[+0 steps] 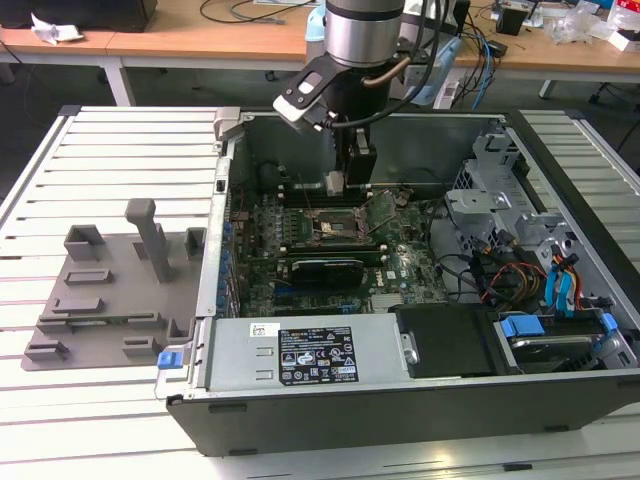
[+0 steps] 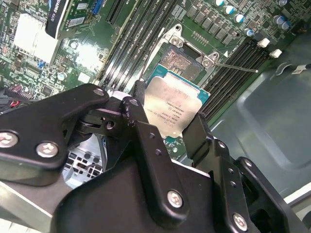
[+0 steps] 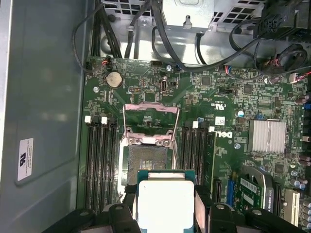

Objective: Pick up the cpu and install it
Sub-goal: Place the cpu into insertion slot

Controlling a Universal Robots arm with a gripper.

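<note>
In the exterior view, the arm reaches down into an open computer case [image 1: 213,260] lying on a slatted counter [image 1: 120,150]. Its gripper [image 1: 348,180] hangs above the motherboard [image 1: 400,270], close over the socket [image 1: 328,226]. A grey tray [image 1: 110,290] lies on the counter at the exterior view's left, beside the case.

In the second wrist view, the gripper is closed on the cpu [image 2: 171,109], with black fingers [image 2: 137,99] pinching two opposite edges and the silver top facing up. The chip is in the air, clear of the board. The socket [image 2: 183,60] lies uncovered just beyond it, with its thin lever [image 2: 238,68] swung out to the side.

In the first wrist view, the cpu [image 3: 165,203] sits squarely between the fingers [image 3: 201,204] and overlaps the near edge of the socket [image 3: 146,162]. The socket's metal frame [image 3: 150,119] is flipped up and out of the way, and memory slots [image 3: 99,155] run along both sides.

The step in hand looks like bringing the chip over the socket. To do it well, the chip likely has to be kept flat and its edges square to the socket. It also should be centred before it goes down, because any sideways drag could bend the contacts. The raised frame and lever appear to leave a clear path.
</note>
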